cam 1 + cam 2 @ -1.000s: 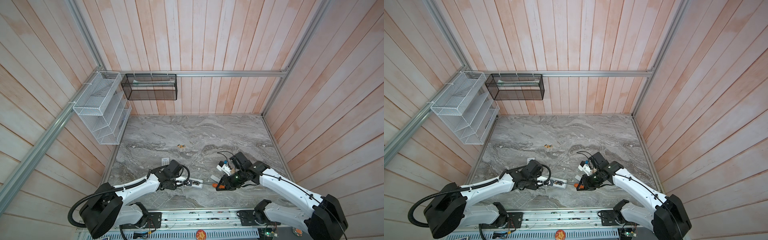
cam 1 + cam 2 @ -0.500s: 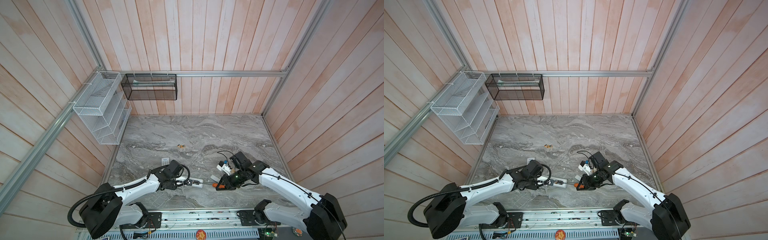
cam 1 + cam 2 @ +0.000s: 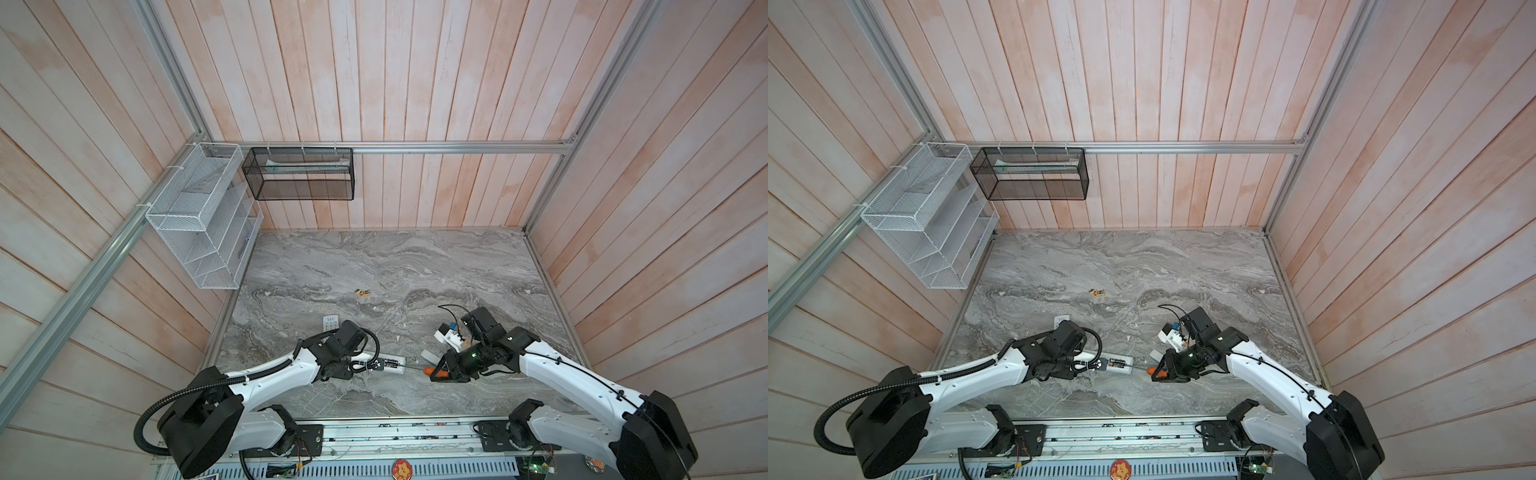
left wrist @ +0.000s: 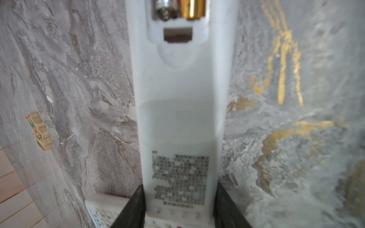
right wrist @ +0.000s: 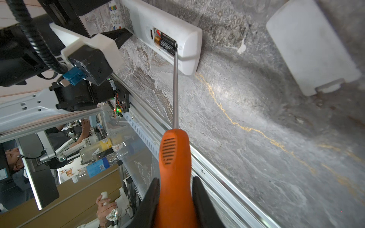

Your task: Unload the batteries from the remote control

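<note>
Clamping remote (image 5: 186, 37): left gripper (image 4: 178, 205) is clenching its body. Right gripper (image 5: 175, 189) is squeezing screwdriver (image 5: 174, 158) handle, tip sitting at the end of the batteries (image 5: 166, 42), both lying in the remote's open bay. Cover (image 5: 310, 45) is lying on table (image 5: 256, 138) nearby.

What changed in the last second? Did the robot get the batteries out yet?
Nothing visibly moved. The left pincer still clamps the white remote. The right pincer still grips the orange screwdriver, its tip at the end of the batteries, which still sit in their slot. The lid still lies on the table.
</note>
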Tool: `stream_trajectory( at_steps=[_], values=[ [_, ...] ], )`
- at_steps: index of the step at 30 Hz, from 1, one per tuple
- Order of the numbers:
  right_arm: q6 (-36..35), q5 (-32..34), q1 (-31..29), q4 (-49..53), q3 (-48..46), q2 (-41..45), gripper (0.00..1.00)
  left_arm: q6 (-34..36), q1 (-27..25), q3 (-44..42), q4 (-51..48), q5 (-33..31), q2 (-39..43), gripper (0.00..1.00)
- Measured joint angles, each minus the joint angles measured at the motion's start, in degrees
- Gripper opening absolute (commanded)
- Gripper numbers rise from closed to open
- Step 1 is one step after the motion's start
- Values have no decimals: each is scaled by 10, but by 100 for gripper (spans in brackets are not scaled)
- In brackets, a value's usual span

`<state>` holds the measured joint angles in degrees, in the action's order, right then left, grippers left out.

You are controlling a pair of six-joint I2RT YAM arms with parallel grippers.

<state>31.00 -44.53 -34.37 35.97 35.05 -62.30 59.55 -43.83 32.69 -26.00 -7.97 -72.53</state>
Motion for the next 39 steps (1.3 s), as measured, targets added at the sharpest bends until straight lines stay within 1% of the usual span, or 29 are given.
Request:
stream_trajectory(
  at_steps=[9,17,31,34,39],
  values=[
    [21,-23,2,-46,-23,2,0,-3,0,0,-3,-15,0,4],
    [10,-32,1,-49,-24,-1,0,-3,0,0,-1,-16,-10,3],
    [-8,-37,-29,-48,-9,-4,0,2,3,14,-14,-39,-28,3],
    [-21,-60,-40,-73,7,-1,0,2,1,17,2,-26,-33,3],
    [-21,-55,-41,-75,14,-3,0,-3,2,18,9,-19,-36,2]
  ],
)
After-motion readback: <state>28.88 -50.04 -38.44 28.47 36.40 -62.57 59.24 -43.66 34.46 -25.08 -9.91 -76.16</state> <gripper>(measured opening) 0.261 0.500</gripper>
